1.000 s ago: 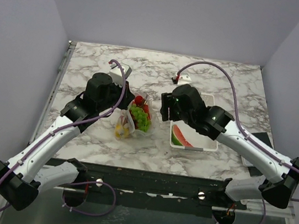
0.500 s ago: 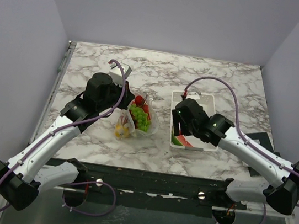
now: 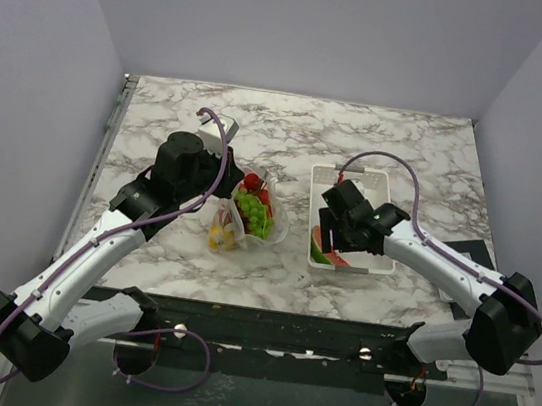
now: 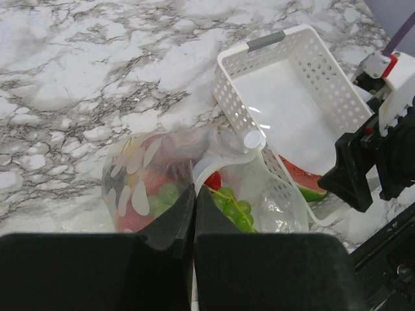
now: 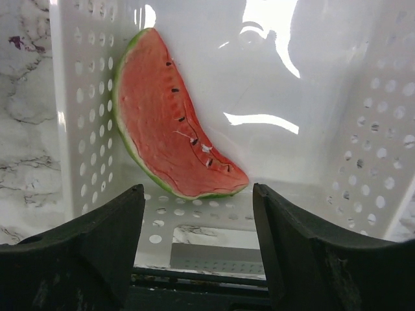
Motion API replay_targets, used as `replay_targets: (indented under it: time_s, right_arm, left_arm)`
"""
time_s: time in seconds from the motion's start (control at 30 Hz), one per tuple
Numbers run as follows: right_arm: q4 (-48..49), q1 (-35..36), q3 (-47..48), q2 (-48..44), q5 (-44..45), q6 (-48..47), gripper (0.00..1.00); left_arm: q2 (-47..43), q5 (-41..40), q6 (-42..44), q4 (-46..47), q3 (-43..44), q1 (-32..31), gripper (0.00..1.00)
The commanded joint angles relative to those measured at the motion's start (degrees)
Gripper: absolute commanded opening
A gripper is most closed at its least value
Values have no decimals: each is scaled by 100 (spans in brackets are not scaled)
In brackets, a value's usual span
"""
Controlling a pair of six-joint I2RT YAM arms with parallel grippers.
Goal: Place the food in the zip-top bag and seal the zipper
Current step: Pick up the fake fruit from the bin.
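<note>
Left claw clenched on zip-top bag rim, mid-table, beside white basket. Right claw released, above watermelon slice in basket's near-left corner; far floor bare.

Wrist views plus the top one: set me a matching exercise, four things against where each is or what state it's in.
1 watermelon slice
2 green grapes
3 left claw
4 right claw

A shut on the zip-top bag
B open over the white basket
C lying in the white basket
D inside the zip-top bag

Pairs: 1-C, 2-D, 3-A, 4-B
</note>
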Motion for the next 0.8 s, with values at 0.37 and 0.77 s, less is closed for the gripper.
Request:
replay_targets:
  time_s: [0.37, 0.77]
  right_arm:
    - [860, -215, -404, 496, -998, -345, 74]
    - [1128, -292, -297, 1164, -991, -445, 75]
  left_arm:
    - [-140, -20, -41, 290, 3, 21, 0]
    - [-121, -26, -22, 283, 3, 21, 0]
